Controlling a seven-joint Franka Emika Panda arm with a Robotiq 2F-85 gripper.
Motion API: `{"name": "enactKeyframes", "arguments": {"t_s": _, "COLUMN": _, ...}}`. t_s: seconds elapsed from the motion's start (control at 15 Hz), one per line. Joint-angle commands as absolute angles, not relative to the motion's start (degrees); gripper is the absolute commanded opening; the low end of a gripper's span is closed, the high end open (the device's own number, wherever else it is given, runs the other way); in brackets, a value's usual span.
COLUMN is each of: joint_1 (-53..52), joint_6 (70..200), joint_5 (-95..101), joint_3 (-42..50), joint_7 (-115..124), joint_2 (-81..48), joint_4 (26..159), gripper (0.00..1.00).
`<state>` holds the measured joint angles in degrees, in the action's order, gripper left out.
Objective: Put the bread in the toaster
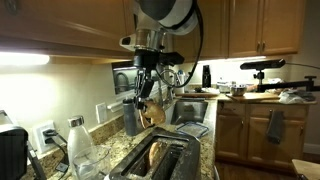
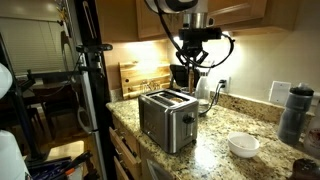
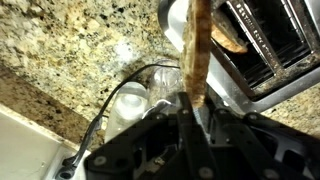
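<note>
The black gripper (image 3: 192,108) clamps the pale tan, brown-crusted bread slice (image 3: 197,50) edge-on — the shiny stainless-steel toaster (image 3: 270,55) sits at its two o'clock in the wrist view.

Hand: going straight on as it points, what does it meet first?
Likely the toaster, at its outer rim, not a slot: in the wrist view the bread in the hand sits beside the slots. Depth unclear.

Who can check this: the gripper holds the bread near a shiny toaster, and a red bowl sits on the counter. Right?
Not quite: the bowl on the counter is white, not red, as an exterior view shows. The gripper does hold the bread near the shiny toaster.
</note>
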<state>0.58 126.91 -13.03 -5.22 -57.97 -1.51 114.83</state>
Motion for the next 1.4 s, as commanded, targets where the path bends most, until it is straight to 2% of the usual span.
{"name": "enactKeyframes", "arguments": {"t_s": 0.0, "joint_1": -0.53, "joint_6": 124.60, "joint_5": -15.40, "joint_3": -4.42, "joint_7": -63.15, "joint_2": 3.86, "joint_4": 120.43, "gripper": 0.09}}
{"name": "enactKeyframes", "arguments": {"t_s": 0.73, "joint_1": -1.58, "joint_6": 111.48, "joint_5": -21.32, "joint_3": -1.96, "joint_7": -75.06, "joint_2": 8.77, "joint_4": 122.01, "gripper": 0.09}}
{"name": "enactKeyframes", "arguments": {"t_s": 1.33, "joint_1": -2.11, "joint_6": 110.87, "joint_5": -24.02, "joint_3": -1.87, "joint_7": -86.80, "joint_2": 7.25, "joint_4": 124.02, "gripper": 0.10}}
